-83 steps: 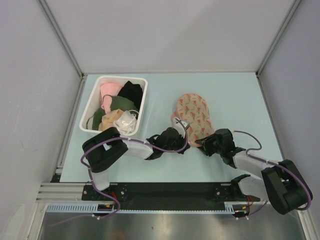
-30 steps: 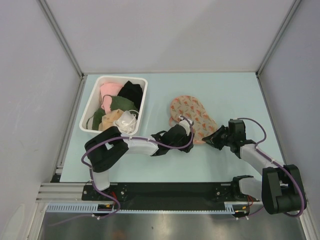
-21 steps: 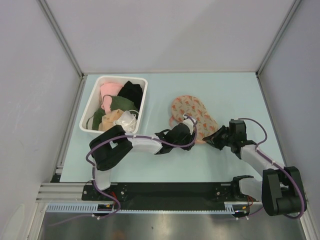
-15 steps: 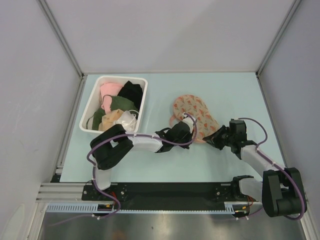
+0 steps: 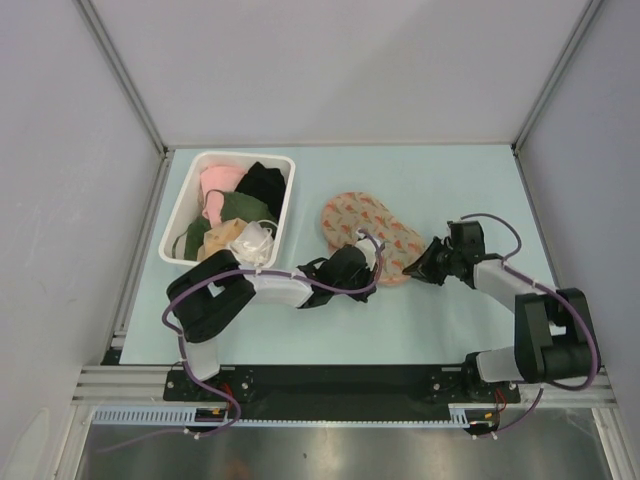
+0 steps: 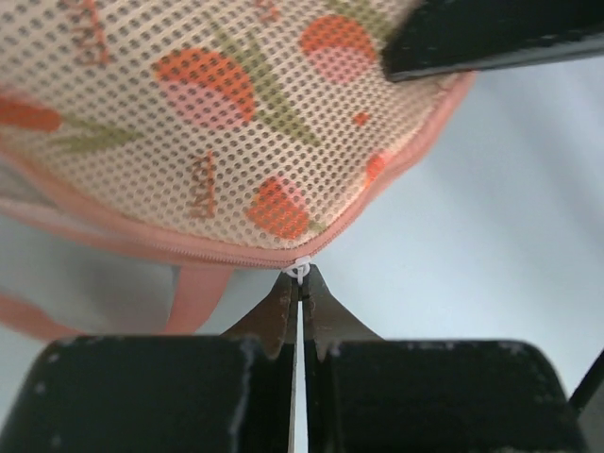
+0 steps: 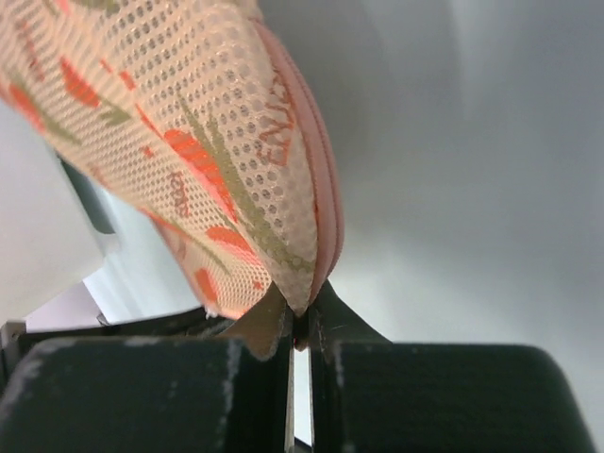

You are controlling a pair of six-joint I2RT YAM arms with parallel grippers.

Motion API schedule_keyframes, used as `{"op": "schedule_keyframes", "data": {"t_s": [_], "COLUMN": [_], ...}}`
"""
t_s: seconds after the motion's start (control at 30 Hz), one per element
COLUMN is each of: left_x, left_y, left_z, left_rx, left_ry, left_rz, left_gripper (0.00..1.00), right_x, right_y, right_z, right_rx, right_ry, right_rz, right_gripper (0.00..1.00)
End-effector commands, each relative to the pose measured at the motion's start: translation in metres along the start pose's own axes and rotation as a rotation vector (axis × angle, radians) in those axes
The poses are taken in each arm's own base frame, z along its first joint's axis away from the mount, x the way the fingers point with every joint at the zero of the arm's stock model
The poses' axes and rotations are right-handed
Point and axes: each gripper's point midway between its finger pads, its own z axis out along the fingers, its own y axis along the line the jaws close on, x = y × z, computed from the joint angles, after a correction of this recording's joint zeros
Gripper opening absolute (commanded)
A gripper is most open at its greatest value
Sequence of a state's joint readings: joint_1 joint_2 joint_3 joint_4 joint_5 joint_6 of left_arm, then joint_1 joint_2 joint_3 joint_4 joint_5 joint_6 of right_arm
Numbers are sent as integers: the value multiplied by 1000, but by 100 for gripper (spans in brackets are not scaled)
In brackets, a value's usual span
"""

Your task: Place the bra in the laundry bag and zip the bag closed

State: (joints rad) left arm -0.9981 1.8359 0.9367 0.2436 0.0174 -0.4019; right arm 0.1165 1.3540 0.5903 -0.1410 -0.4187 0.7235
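The laundry bag [image 5: 368, 226] lies closed on the table, a beige-pink mesh pouch with orange-red print and a pink zipper edge. My left gripper [image 5: 362, 262] is at its near edge, shut on the small white zipper pull [image 6: 300, 270]. My right gripper [image 5: 426, 268] is at the bag's right end, shut on the pouch's rim [image 7: 304, 300]. The pouch's mesh [image 6: 236, 123] fills the left wrist view, and it rises above the jaws in the right wrist view [image 7: 189, 142]. The bra is hidden from every view.
A white rectangular bin [image 5: 228, 208] stands at the back left, holding pink, green, black and cream garments. Metal frame posts and grey walls close in the table on three sides. The right finger tip [image 6: 491, 38] shows at the top of the left wrist view.
The left gripper has stayed shut on the pull at the near edge. The pouch has shifted and turned to the left. The right arm has stretched farther up the table, and its gripper has closed on the right end.
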Motion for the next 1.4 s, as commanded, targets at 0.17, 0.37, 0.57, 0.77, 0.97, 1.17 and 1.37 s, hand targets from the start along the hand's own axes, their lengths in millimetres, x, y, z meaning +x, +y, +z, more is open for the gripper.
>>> {"op": "schedule_keyframes", "data": {"t_s": [0.17, 0.37, 0.57, 0.77, 0.97, 1.17, 1.37], "left_x": [-34, -37, -32, -28, -7, -9, -25], "left_y": [-52, -65, -75, -63, 39, 116, 62], "left_z": [0, 5, 4, 4, -7, -44, -44], "left_rx": [182, 234, 253, 197, -54, -253, -84], "left_ry": [-40, -26, -19, -20, 11, -8, -16], "left_rz": [-65, -62, -53, -48, -130, -121, -61], "left_gripper": [0, 0, 0, 0, 0, 0, 0], "right_x": [-12, 22, 19, 18, 12, -3, -42], "right_y": [-11, 1, 13, 11, -14, -32, -17], "right_z": [5, -17, -8, 2, -5, -17, -11], "right_rx": [64, -95, -121, -124, -91, -83, -40], "right_ry": [-26, -86, -90, -90, -84, -90, -93], "right_rz": [47, 192, 239, 275, 247, 238, 127], "right_gripper": [65, 87, 69, 13, 0, 0, 0]}}
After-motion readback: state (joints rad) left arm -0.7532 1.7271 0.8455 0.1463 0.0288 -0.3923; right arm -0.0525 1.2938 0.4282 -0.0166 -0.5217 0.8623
